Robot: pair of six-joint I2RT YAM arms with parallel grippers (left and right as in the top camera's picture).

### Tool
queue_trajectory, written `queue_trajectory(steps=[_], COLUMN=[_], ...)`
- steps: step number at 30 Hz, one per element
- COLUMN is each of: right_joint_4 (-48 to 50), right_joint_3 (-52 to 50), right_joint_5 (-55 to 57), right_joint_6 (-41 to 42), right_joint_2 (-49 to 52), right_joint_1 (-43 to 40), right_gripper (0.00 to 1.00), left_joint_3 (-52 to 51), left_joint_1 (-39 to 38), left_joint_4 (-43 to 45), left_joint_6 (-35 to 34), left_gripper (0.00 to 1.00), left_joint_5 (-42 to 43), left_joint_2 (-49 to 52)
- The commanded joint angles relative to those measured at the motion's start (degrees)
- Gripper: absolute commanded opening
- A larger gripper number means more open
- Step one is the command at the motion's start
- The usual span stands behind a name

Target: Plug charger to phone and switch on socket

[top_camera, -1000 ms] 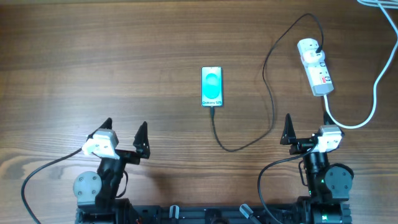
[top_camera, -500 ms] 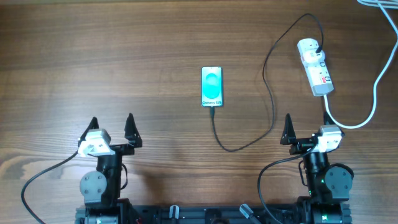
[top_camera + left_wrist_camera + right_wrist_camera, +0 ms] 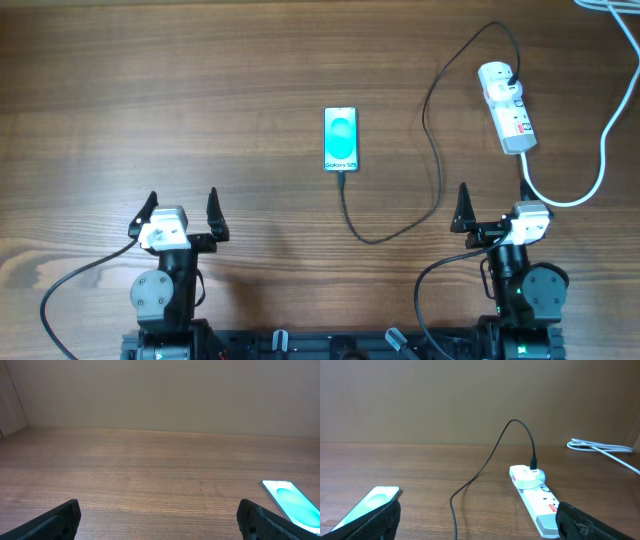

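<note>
Phone lies flat mid-table, screen up and lit cyan, lettering at its near end. Charger – connector tip touches the phone's near short edge. The thin black cable dips toward the robot, curves right, climbs and arcs over to its plug. The plug sits in the far end of the socket. Socket lies far right, slightly angled, with red marks on top; switch position too small to tell. Its thick white cord loops off to the right. Left gripper has its fingers spread wide and holds nothing, raised over the near edge of the wooden table. Right gripper – also spread wide, empty, near edge, well apart from the socket.
</note>
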Motion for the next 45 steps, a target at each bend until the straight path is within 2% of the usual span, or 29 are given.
queue_trajectory(steps=[1,45], right_joint_4=[0.1,0.1], right_joint_3=[-0.1,-0.1], right_joint_5=[0.5,0.6], right_joint_6=[-0.5,-0.5], right_joint_2=[-0.6,-0.6], right_joint_1=[0.3,0.3], right_gripper=[1.00,1.00], left_joint_3=[-0.3,-0.3], left_joint_1=[0.5,0.5], left_joint_4=[-0.4,-0.2], left_joint_6=[-0.4,1.3], left_gripper=[1.00,1.00], left_joint_5=[-0.1,0.1], left_joint_2=[-0.6,-0.6])
